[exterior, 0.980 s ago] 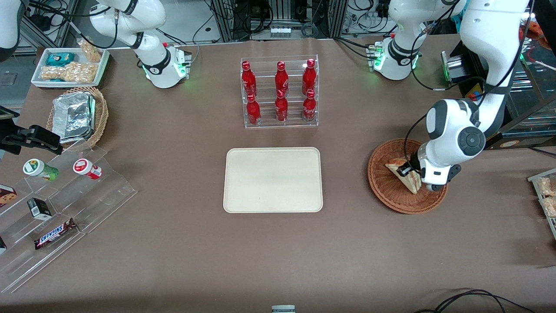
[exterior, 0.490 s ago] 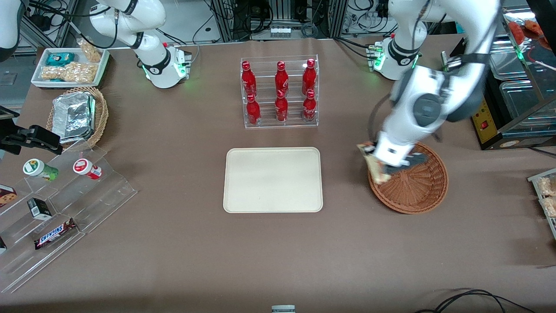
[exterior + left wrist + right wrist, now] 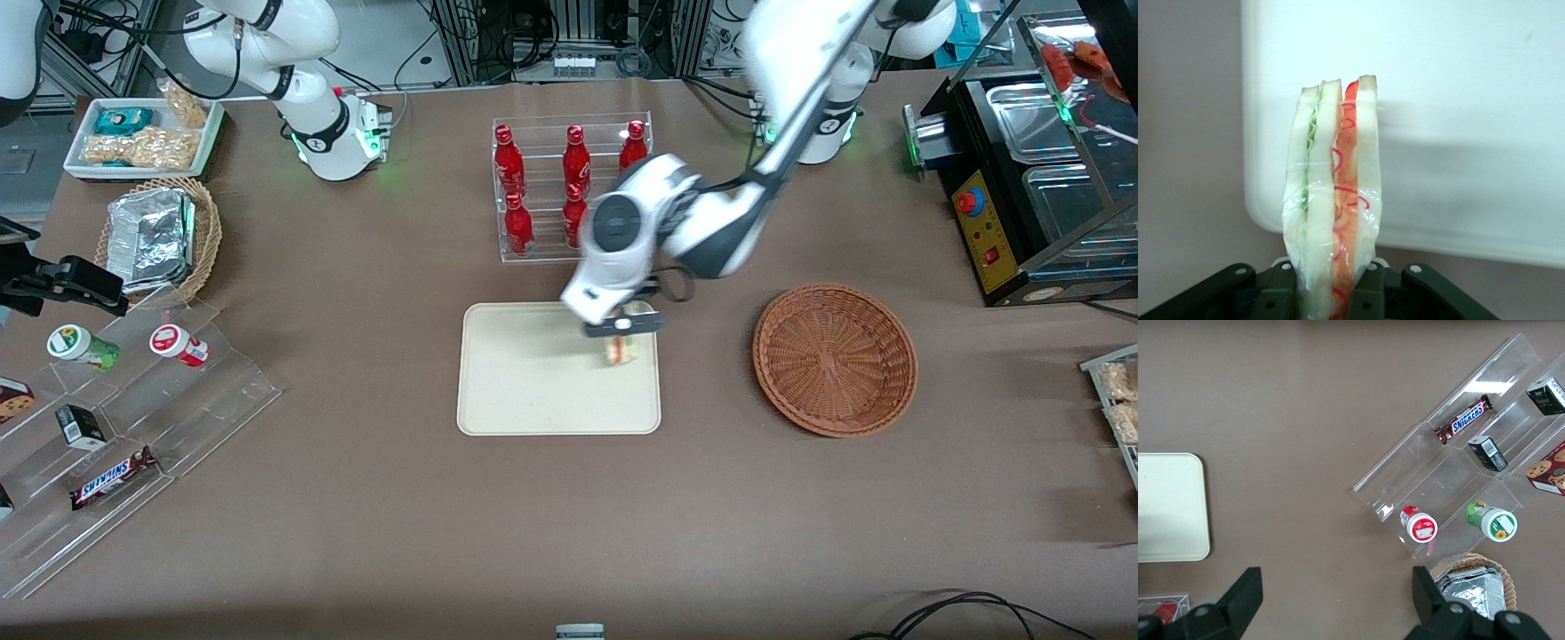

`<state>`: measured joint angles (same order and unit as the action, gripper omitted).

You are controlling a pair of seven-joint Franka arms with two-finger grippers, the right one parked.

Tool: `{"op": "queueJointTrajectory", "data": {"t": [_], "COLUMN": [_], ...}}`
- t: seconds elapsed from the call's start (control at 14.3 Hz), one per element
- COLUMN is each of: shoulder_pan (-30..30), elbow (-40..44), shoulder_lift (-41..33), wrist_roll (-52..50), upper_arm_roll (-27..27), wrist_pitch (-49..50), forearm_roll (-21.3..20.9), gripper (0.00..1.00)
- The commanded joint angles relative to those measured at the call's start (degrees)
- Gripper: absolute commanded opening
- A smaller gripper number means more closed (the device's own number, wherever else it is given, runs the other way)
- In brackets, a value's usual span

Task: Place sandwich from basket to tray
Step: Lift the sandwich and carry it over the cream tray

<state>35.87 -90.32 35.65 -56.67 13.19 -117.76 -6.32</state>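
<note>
Change: one second ago the sandwich (image 3: 622, 348) lies in the basket (image 3: 835, 359) under the claw (image 3: 622, 325); half a second ago it is lifted at the basket's rim; now it hangs over the tray (image 3: 533, 369).
Claw: clenched on the sandwich, holding it by one end so that the slices stand on edge; in the left wrist view the sandwich (image 3: 1333, 200) sticks out from between the two fingers (image 3: 1363, 293).
Sandwich place: above the tray's corner that is nearest to the basket and to the bottle rack (image 3: 573, 187); whether it already touches the tray I cannot tell.
Basket: now without any content, standing on the desk (image 3: 569, 516) toward the working arm's end, apart from the tray.
Meaning for the task: the carrying part seems nearly finished; what I judge remains is to lower the sandwich and to let it go.
Risk: held on edge, the wedge may fall on its side at release; it also hangs near the tray's rim.
Wrapping: clear film around the sandwich, with thin red printed lines that I cannot read.
Readable writing: "SNICKERS" on the chocolate bar (image 3: 1463, 420) in the clear acrylic display (image 3: 1451, 453).
Bottles: red bottles (image 3: 509, 160) with white script, too small to read.
</note>
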Motion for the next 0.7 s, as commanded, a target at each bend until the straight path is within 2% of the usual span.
{"op": "queueJointTrajectory", "data": {"t": [0.0,0.21,0.28,0.49,0.63], "shoulder_pan": [3.4,4.4,5.1,5.1,5.1], "elbow": [13.6,19.6,20.5,20.7,20.8], "shoulder_lift": [10.6,14.7,15.2,16.3,16.3], "wrist_roll": [-4.4,-4.6,-4.5,-4.7,-6.4], "upper_arm_roll": [-0.9,-0.6,-0.7,-0.9,-1.1], "wrist_pitch": [0.7,-1.0,-1.0,-1.1,-1.1], "forearm_roll": [-2.7,-2.5,-2.5,-2.8,-2.9], "gripper": [0.14,0.21,0.31,1.0,1.0]}}
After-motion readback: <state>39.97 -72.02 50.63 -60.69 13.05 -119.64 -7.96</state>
